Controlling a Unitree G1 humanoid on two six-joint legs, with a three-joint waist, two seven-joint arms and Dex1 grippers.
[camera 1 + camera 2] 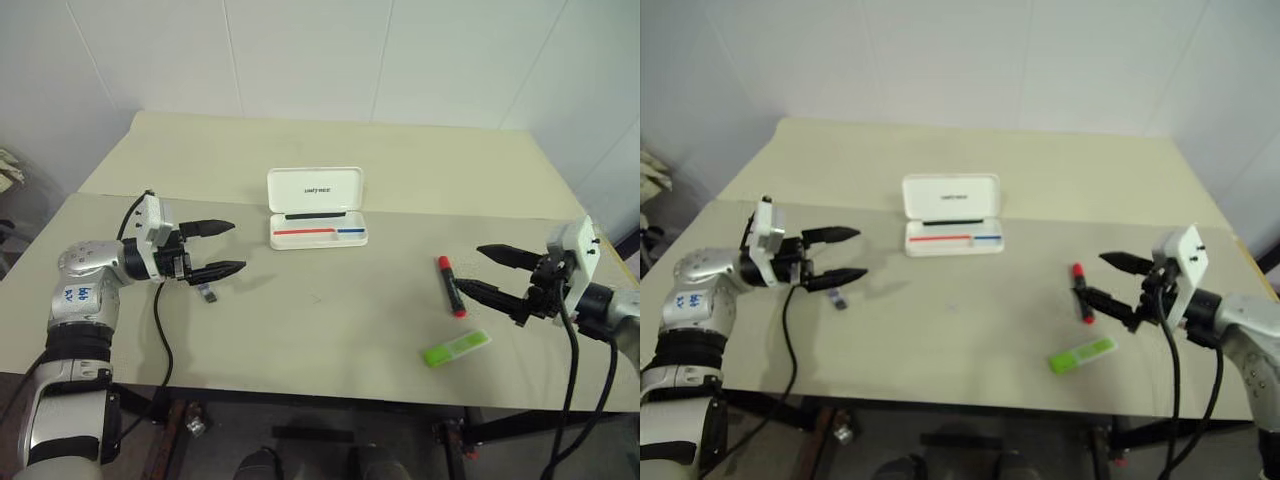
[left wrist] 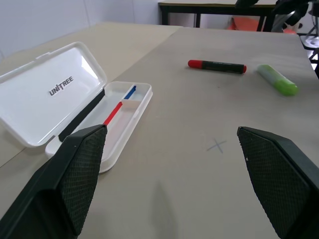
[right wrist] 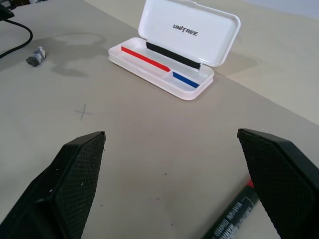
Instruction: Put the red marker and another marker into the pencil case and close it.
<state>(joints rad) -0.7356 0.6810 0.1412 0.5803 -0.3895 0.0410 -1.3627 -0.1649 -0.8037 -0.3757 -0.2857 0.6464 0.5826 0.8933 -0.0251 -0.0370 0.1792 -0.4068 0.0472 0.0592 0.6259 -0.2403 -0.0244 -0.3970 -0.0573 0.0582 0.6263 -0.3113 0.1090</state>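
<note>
While the pencil case [image 1: 316, 209] is sitting open near the middle of the counter [image 1: 330, 330], we are seeing its lid standing up at the far side, with small black lettering on the inner face. A red stripe and a blue stripe are running along the inside of its tray, which is holding neither marker.

Toward the right side, the red marker [image 1: 450, 285] is lying flat on the counter, well apart from the case. The green highlighter [image 1: 456, 348] is lying just in front of it, nearer the front edge, not touching the marker.

We are holding the right gripper [image 1: 488, 272] above the counter, just beside the red marker, with its fingers spread wide and gripping nothing. In the right wrist view the marker's black barrel is showing close to one finger [image 3: 279, 174].

We are holding the left gripper [image 1: 228, 247] on the left of the case, its fingers equally wide and empty. A small grey scrap [image 1: 207, 293] is lying on the counter beneath it.
</note>
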